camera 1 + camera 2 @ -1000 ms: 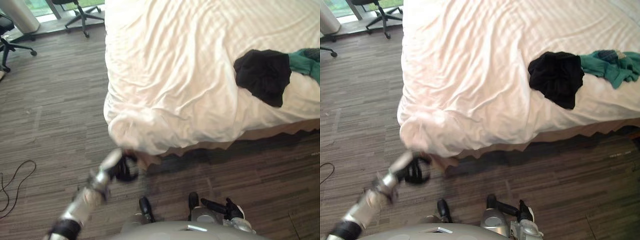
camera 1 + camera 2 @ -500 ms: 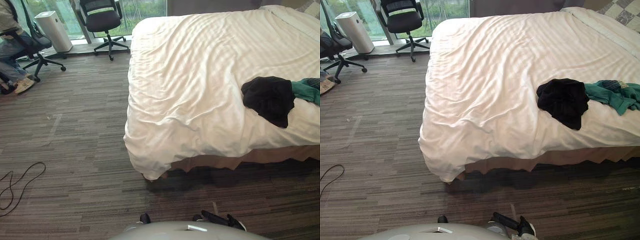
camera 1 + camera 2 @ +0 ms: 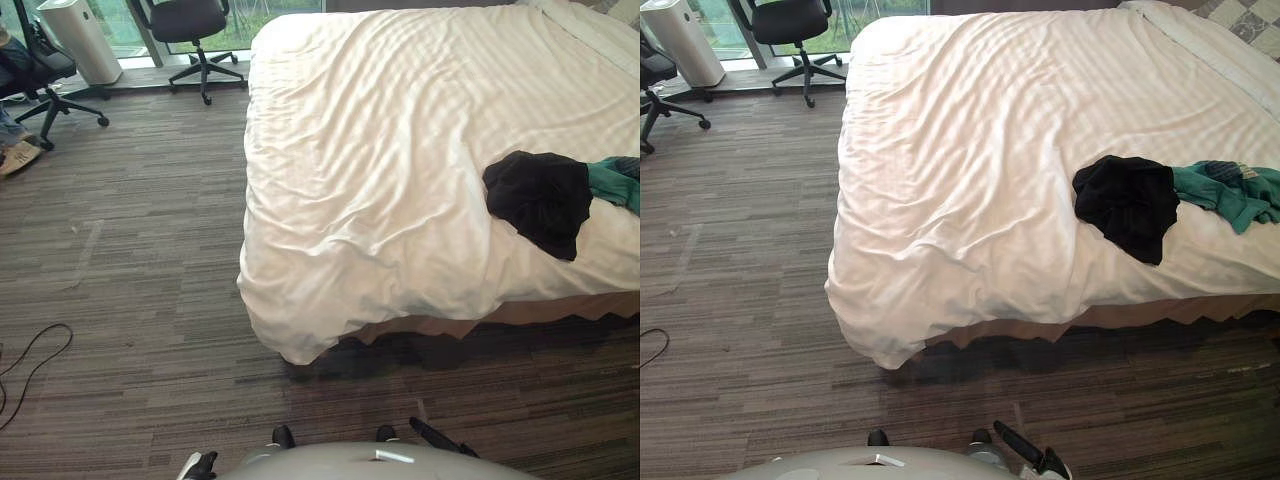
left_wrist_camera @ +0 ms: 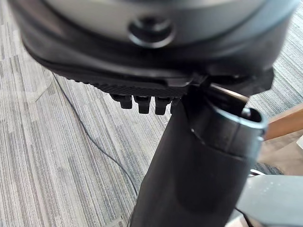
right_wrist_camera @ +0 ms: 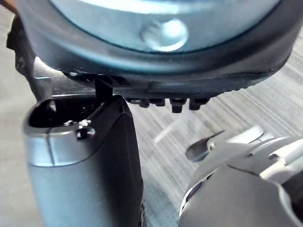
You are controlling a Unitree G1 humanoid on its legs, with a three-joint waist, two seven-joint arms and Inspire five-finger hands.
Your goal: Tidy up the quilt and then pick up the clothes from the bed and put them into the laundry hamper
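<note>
Crumpled black garment [image 3: 540,197] on rumpled white quilt [image 3: 370,170]; left robot hand [image 4: 142,101], right robot hand [image 3: 1017,445] released.

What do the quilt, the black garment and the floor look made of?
The quilt looks like white woven cotton with slight sheen: tonal stripes, soft creases. The black garment seems a matte, soft fabric, limply crumpled; fibre unclear. The floor looks like low-pile carpet in streaked grey-brown bands, possibly vinyl.
</note>
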